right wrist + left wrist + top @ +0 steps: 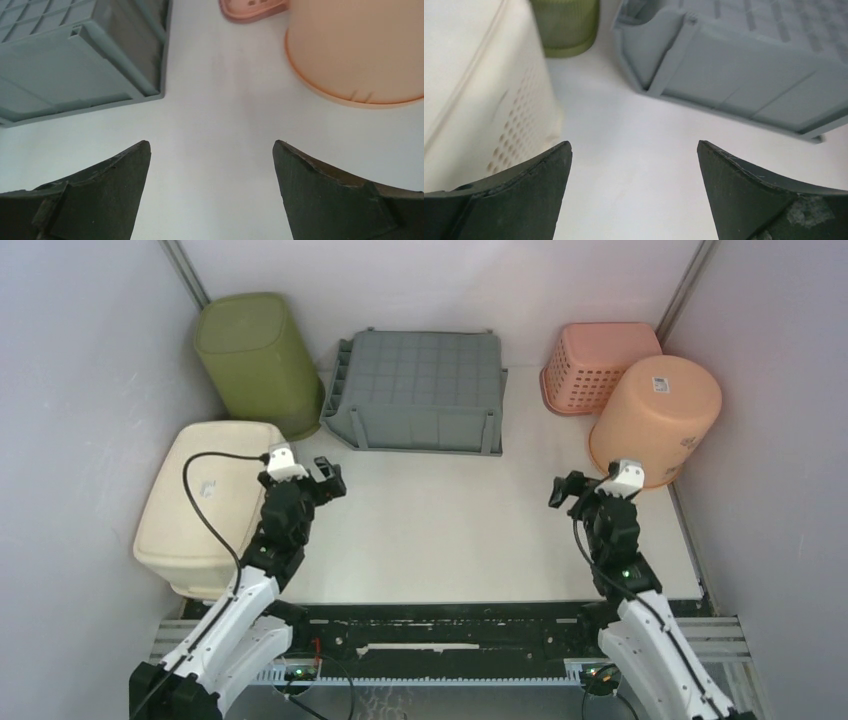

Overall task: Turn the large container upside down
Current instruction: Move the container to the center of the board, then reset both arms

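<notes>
The large grey container [420,390] lies at the back centre of the white table, its ribbed, gridded underside facing up and its rim on the table. It also shows in the left wrist view [744,75] and the right wrist view [75,65]. My left gripper [330,478] hovers in front of its left corner, open and empty, with only bare table between the fingers [634,145]. My right gripper [562,490] hovers in front and to the right of it, open and empty too [210,144]. Neither touches the container.
A green bin [258,360] stands at the back left and a cream basket [205,505] close beside my left arm. A pink basket [600,365] and an orange bucket [655,418] stand at the back right, near my right gripper. Grey walls enclose three sides.
</notes>
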{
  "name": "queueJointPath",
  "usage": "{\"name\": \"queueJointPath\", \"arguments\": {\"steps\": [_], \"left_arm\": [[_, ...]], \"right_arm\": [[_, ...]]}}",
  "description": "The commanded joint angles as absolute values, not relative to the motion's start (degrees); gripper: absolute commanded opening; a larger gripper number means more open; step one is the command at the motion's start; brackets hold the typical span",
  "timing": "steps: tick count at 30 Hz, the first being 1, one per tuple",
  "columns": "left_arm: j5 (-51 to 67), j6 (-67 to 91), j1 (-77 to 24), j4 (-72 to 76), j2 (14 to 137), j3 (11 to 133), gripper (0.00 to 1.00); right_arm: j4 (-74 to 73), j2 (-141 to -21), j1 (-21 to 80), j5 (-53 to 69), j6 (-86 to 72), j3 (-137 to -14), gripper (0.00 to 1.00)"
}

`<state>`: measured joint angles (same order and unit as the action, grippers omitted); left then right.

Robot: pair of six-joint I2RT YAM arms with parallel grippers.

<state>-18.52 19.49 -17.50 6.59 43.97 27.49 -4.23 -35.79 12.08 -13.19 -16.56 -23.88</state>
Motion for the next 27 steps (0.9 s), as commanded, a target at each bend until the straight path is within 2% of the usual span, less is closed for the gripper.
{"name": "queueJointPath", "arguments": {"steps": [1,7,12,16,23,25,27], "left_arm": [[-26.5,10.9,-17.1,13.0,41.8,21.6,1.0],[-31.4,6.1,-13.8,21.7,41.9,15.8,1.0],[-27.1,0.1,-10.4,41.8,44.1,6.4,1.0],[-24.6,1.9,-7.0,50.3,52.2,4.7,1.0],[-25.5,0.0,-6.5,48.9,58.6,9.6,1.0],[-26.5,-0.6,-6.5,49.5,59.5,9.9,1.0],[-27.8,-1.2,-6.5,50.6,60.5,10.1,1.0]], "right_arm": [[5.6,-27.8,11.6,-19.8,-7.9,-15.8,1.0],[20.6,-31.9,10.8,-22.8,-7.1,-7.5,1.0],[37.3,-45.0,9.2,-23.2,-5.9,-5.3,1.0],[45.9,-55.9,6.6,-21.5,-7.1,-6.3,1.0],[59.3,-70.6,3.8,-21.1,-8.2,-8.1,1.0],[54.5,-70.6,3.4,-20.2,-8.7,-10.1,1.0],[56.1,-71.5,3.4,-19.8,-8.1,-10.2,1.0]]}}
